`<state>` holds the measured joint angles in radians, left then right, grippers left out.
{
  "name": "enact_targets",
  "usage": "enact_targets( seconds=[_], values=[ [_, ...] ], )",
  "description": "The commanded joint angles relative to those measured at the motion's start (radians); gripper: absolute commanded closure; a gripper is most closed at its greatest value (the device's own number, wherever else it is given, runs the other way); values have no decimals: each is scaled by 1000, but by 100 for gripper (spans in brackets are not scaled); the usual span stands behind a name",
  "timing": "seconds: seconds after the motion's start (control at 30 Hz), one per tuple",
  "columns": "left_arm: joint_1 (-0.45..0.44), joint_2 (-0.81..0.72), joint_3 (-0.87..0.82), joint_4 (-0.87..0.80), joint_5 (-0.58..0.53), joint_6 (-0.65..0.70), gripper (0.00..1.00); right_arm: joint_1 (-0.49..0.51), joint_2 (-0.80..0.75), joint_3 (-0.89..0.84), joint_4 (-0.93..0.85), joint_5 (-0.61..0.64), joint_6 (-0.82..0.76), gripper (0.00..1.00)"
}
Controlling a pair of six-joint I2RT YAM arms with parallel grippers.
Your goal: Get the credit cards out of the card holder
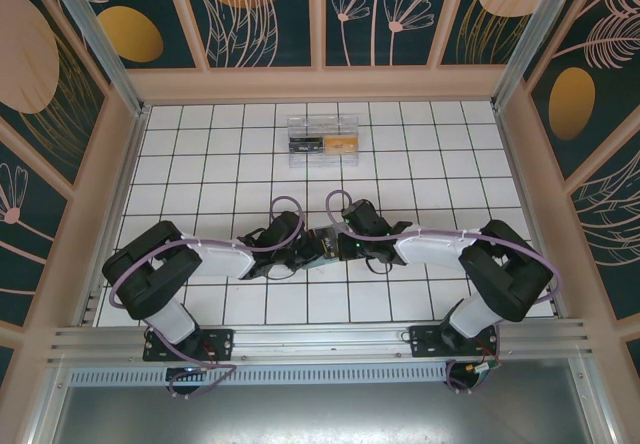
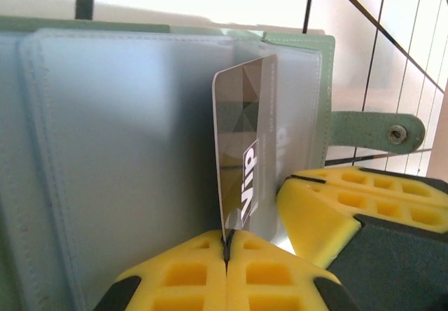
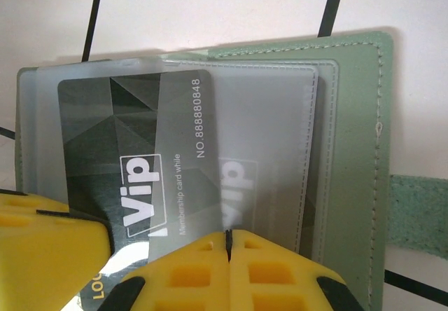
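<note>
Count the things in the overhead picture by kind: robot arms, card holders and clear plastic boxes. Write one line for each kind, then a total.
Robot arms: 2 (left arm, right arm)
Card holder: 1, between the two arms' tips
Clear box: 1, at the far side of the table
Total: 4

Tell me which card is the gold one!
The gold card, in the right half of the clear box at the back. The black card beside it and the dark grey Vip card pinched by the left gripper are the others.
</note>
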<state>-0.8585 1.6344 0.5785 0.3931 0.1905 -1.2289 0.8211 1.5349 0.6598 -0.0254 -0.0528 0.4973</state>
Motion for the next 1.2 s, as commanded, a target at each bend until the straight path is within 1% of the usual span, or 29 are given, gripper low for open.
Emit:
enact_targets(
  seconds=[0.0,0.07,0.27,0.43,0.7,0.9,1.07,1.1,1.17],
  values=[
    [-1,-18,-18,-59,-51,0,97,10,25,-23,-15,-2,10,100],
    [0,-24,-24,-66,-54,1,100,10,27,-20,-21,7,13,100],
    [2,-33,-56,-68,-59,2,100,7,29,-21,-33,22,18,100],
    [6,-66,-76,-105,-76,21,100,7,19,-23,-42,27,18,100],
    [26,-161,-139,-164,-101,38,100,7,3,-20,-47,30,20,100],
    [28,-278,-147,-237,-124,69,100,9,-16,-20,-42,35,20,100],
    [27,-402,-85,-364,-183,167,100,12,-107,-27,-21,63,20,99],
    [28,-419,-66,-392,-196,193,100,12,-136,-30,-14,62,18,98],
    [27,-446,-19,-462,-243,255,100,13,-203,-32,-8,89,8,93]
  ],
)
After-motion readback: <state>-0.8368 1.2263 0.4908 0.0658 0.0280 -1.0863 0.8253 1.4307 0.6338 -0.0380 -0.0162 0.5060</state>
